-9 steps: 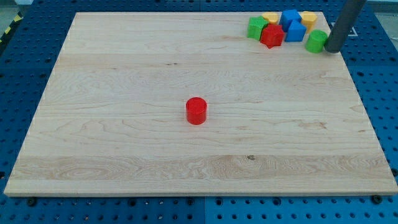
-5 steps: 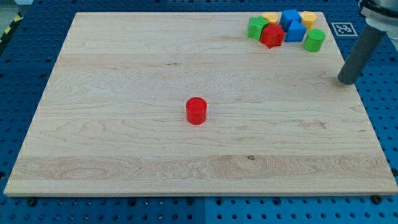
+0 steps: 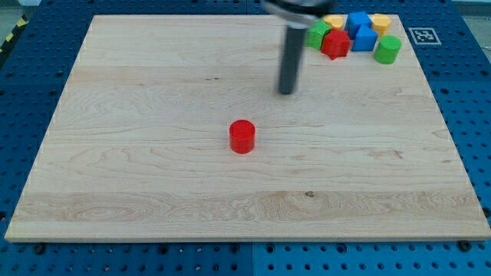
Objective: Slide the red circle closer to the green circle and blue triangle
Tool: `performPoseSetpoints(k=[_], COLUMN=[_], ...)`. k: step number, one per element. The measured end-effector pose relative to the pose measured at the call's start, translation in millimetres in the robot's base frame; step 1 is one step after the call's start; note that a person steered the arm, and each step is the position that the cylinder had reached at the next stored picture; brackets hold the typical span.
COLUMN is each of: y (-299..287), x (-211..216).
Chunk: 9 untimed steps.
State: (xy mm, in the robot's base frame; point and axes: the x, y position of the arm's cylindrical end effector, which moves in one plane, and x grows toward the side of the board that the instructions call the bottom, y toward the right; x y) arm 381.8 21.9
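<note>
The red circle (image 3: 242,136) stands near the middle of the wooden board (image 3: 138,169). The green circle (image 3: 388,50) sits at the view's top right, at the right end of a cluster of blocks. The blue triangle (image 3: 363,38) lies just left of it in that cluster. My tip (image 3: 286,93) is above and to the right of the red circle, a clear gap away, and well left of and below the cluster. The rod looks blurred.
The cluster also holds a green block (image 3: 317,34), a red block (image 3: 335,44), a blue block (image 3: 358,21) and two yellow blocks (image 3: 333,21) (image 3: 380,21). A black-and-white marker (image 3: 424,34) lies off the board's top right corner.
My tip has moved from beside the green circle at the view's top right, down along the board's right edge, then far left to just above-right of the red circle. No block has moved.
</note>
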Motion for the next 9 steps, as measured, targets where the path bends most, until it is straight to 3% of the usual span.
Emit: performPoseSetpoints(k=[1, 2, 3, 5, 9], y=[-109, -162, -155, -142, 39], x=[7, 53, 99, 102, 122])
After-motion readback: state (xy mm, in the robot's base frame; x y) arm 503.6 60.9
